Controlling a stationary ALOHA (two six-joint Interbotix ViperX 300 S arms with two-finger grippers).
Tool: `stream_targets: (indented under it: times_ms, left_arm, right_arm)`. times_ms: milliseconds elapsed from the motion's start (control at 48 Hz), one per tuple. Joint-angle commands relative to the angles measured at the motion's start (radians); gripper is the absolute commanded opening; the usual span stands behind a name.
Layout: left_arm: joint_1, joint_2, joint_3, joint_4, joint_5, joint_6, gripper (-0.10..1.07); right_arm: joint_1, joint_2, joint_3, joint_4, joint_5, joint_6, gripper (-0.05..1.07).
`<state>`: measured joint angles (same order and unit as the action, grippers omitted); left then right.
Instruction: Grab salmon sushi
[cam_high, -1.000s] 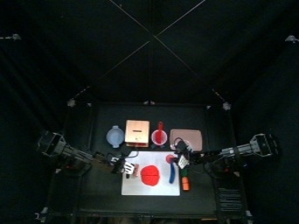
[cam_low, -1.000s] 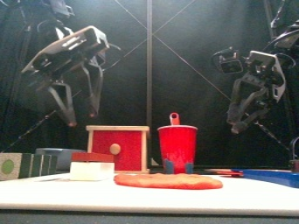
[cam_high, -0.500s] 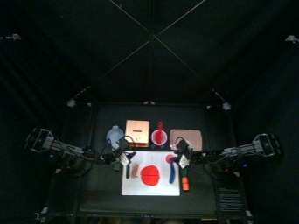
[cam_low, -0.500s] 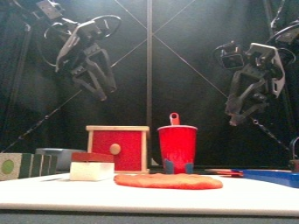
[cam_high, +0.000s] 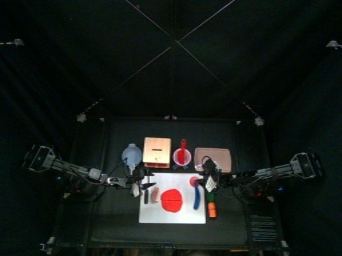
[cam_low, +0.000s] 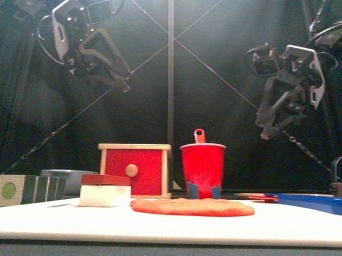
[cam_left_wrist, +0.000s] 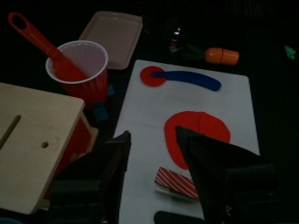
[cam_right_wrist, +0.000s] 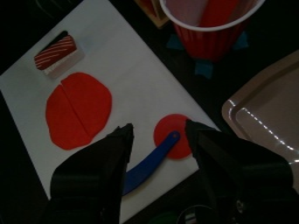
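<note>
The salmon sushi (cam_low: 103, 190), a white rice block with a red striped top, lies at the left end of the white board (cam_low: 267, 222). In the left wrist view the sushi (cam_left_wrist: 176, 183) lies between and just ahead of my left gripper's (cam_left_wrist: 163, 175) open, empty jaws. In the front view the left gripper (cam_low: 114, 78) hangs high at the upper left, well above the sushi. My right gripper (cam_right_wrist: 163, 166) is open and empty, high over the board's right side (cam_low: 274, 125). The right wrist view shows the sushi (cam_right_wrist: 59, 50) at the board's far corner.
A flat red disc (cam_left_wrist: 198, 136) and a blue-handled pizza cutter lie on the board. Behind it stand a red cup (cam_low: 203, 162) with a red utensil in it, a red-fronted wooden box (cam_low: 135, 168) and a pale tray (cam_right_wrist: 268, 105).
My left gripper has risen to the upper left in the front view. The right gripper has risen slightly. The sushi has not moved.
</note>
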<state>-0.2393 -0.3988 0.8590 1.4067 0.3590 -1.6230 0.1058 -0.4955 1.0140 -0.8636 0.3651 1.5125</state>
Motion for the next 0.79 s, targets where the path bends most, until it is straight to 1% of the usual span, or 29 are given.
stream_targets:
  times_ms: [0, 188, 208, 354, 521, 625, 771]
  left_arm:
    - [0.002, -0.012, -0.009, 0.006, -0.002, -0.002, 0.83]
    - [0.002, -0.014, 0.009, 0.003, 0.005, -0.002, 0.83]
    - [0.003, -0.012, 0.011, 0.006, 0.031, 0.000, 0.83]
    - [0.006, -0.012, 0.015, 0.009, 0.086, 0.012, 0.83]
    - [0.012, -0.017, 0.034, 0.031, 0.146, 0.017, 0.83]
    - [0.021, -0.043, 0.054, 0.043, 0.173, 0.017, 0.83]
    - [0.049, -0.095, 0.092, 0.055, 0.183, 0.014, 0.83]
  right_arm:
    - [-0.005, -0.011, -0.021, 0.003, -0.002, 0.002, 0.85]
    - [-0.009, -0.011, -0.023, 0.005, 0.000, 0.002, 0.85]
    - [-0.009, -0.012, -0.031, 0.012, 0.002, 0.018, 0.85]
    - [-0.018, 0.005, -0.087, 0.143, 0.031, 0.003, 0.85]
    - [-0.011, 0.037, -0.143, 0.206, 0.080, 0.015, 0.86]
    - [-0.011, 0.069, -0.187, 0.262, 0.084, 0.017, 0.91]
    - [-0.011, 0.121, -0.253, 0.356, 0.087, 0.017, 1.03]
